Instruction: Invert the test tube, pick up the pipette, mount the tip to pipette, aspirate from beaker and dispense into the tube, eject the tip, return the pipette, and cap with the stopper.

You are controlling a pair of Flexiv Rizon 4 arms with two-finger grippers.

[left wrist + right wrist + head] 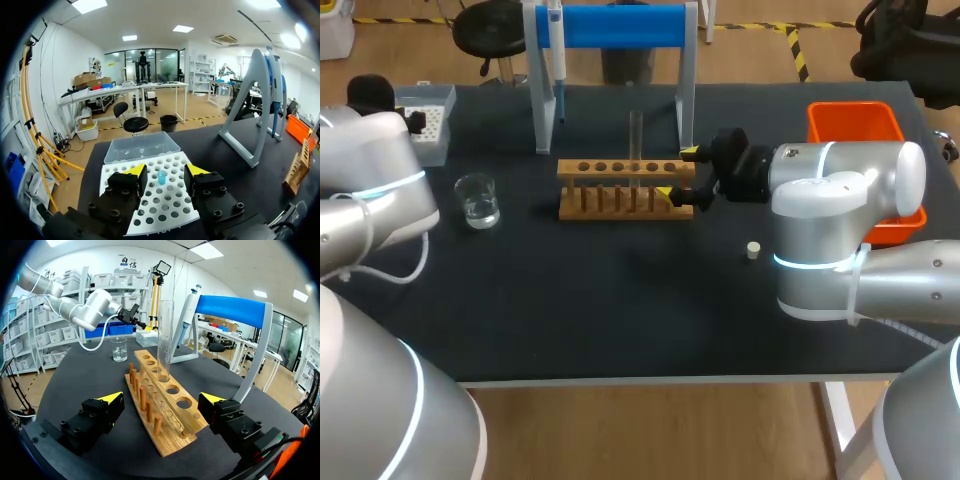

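Head view, contents by count. One wooden rack (620,167), centre, holding one test tube (634,135). One beaker (478,200), left of the rack. One tip box (432,125), upper left. One pipette (556,45) hanging on one blue-barred stand (620,25), top centre. One stopper (753,250), right of centre. One orange bin (855,125), upper right.

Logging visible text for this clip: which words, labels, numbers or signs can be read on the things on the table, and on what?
None can be read. The wooden rack, test tube, beaker, pipette, tip box, orange bin and stopper show no legible print; any marks on the beaker or pipette are too small to tell.
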